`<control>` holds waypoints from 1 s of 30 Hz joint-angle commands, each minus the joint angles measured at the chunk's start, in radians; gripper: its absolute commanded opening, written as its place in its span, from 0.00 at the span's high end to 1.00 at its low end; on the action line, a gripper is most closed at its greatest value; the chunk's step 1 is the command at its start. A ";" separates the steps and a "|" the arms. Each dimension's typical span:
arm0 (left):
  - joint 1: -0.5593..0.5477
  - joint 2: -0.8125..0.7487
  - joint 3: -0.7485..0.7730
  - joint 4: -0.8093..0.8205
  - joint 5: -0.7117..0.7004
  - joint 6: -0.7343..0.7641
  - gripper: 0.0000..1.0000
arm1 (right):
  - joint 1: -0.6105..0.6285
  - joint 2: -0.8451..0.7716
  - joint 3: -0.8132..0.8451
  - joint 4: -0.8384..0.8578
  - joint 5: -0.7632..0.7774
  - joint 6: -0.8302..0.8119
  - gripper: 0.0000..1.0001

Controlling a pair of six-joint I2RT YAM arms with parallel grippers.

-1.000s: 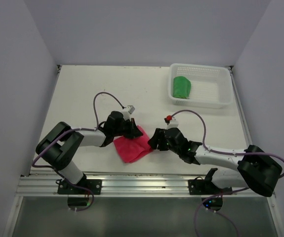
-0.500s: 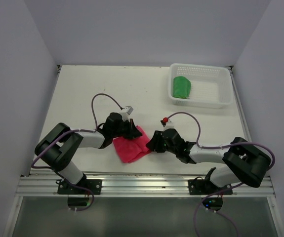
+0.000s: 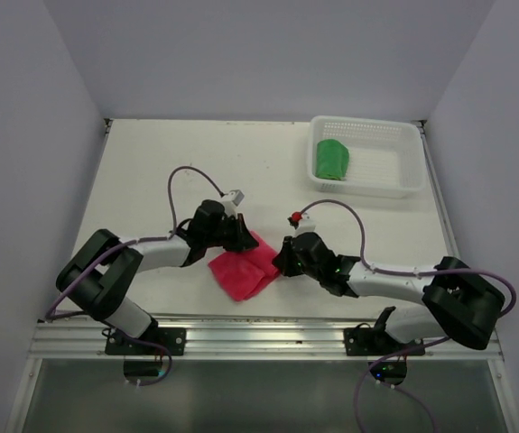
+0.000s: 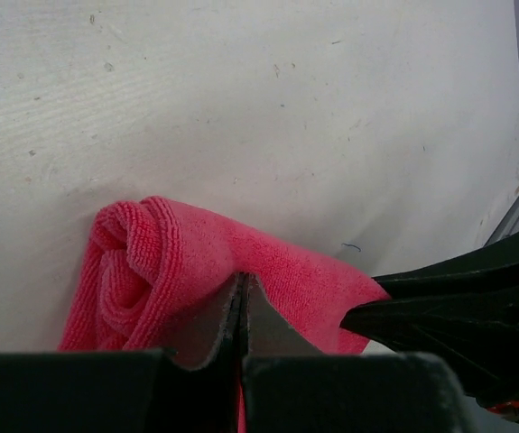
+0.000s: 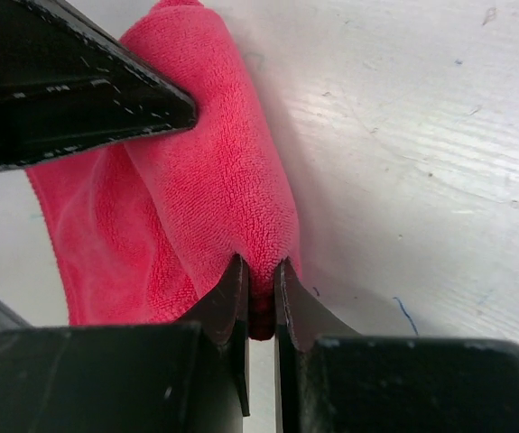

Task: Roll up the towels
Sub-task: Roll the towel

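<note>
Step in hand: rolling the pink towel, partly rolled, near the middle of the table's near edge. The left gripper is pinched shut on its far fold; the right gripper is clamped on its right end. Both arms lie low, reaching inward. Next (a judgement): turn both ends evenly, keeping tension. The green towel sits in the basket, far right corner.

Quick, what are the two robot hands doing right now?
Left gripper: closed, pinching the pink towel.
Right gripper: closed, pinching the pink towel's edge.
</note>
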 commanded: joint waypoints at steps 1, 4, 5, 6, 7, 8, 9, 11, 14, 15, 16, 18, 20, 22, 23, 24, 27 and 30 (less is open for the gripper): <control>0.028 -0.037 0.037 -0.134 -0.059 0.050 1.00 | 0.036 -0.047 0.039 -0.168 0.206 -0.126 1.00; 0.036 -0.042 0.063 -0.148 -0.045 0.052 1.00 | 0.117 -0.038 0.076 -0.217 0.347 -0.207 1.00; 0.037 -0.043 0.072 -0.146 -0.042 0.055 1.00 | 0.167 -0.028 0.087 -0.243 0.388 -0.223 1.00; 0.037 -0.043 0.077 -0.145 -0.042 0.056 1.00 | 0.193 -0.019 0.097 -0.249 0.457 -0.238 1.00; 0.036 -0.043 0.081 -0.145 -0.042 0.058 1.00 | 0.217 -0.008 0.108 -0.257 0.497 -0.252 1.00; 0.036 -0.042 0.089 -0.148 -0.039 0.059 1.00 | 0.240 0.015 0.125 -0.264 0.530 -0.281 1.00; 0.036 -0.045 0.090 -0.148 -0.034 0.061 1.00 | 0.281 0.021 0.131 -0.263 0.560 -0.292 1.00; 0.037 -0.049 0.092 -0.146 -0.030 0.058 1.00 | 0.331 0.041 0.142 -0.257 0.643 -0.309 1.00; 0.036 -0.066 0.092 -0.151 -0.028 0.052 1.00 | 0.400 0.104 0.185 -0.281 0.752 -0.344 1.00; 0.036 -0.080 0.092 -0.153 -0.028 0.050 1.00 | 0.418 0.126 0.199 -0.289 0.772 -0.356 1.00; 0.036 -0.089 0.092 -0.154 -0.026 0.050 1.00 | 0.439 0.150 0.229 -0.295 0.794 -0.368 1.00; 0.036 -0.114 0.090 -0.159 -0.025 0.044 1.00 | 0.499 0.239 0.274 -0.332 0.870 -0.401 1.00; 0.037 -0.149 0.086 -0.163 -0.028 0.038 1.00 | 0.551 0.306 0.346 -0.375 0.936 -0.430 1.00; 0.036 -0.174 0.080 -0.169 -0.040 0.041 1.00 | 0.580 0.397 0.413 -0.424 0.968 -0.444 1.00; 0.036 -0.195 0.074 -0.174 -0.049 0.045 1.00 | 0.606 0.422 0.433 -0.436 0.979 -0.451 1.00; 0.036 -0.203 0.071 -0.177 -0.054 0.045 1.00 | 0.617 0.448 0.450 -0.447 1.002 -0.456 1.00; 0.036 -0.220 0.051 -0.185 -0.048 0.048 1.00 | 0.645 0.529 0.519 -0.505 1.031 -0.451 1.00; 0.033 -0.223 0.014 -0.177 -0.033 0.039 1.00 | 0.651 0.569 0.556 -0.533 1.032 -0.451 1.00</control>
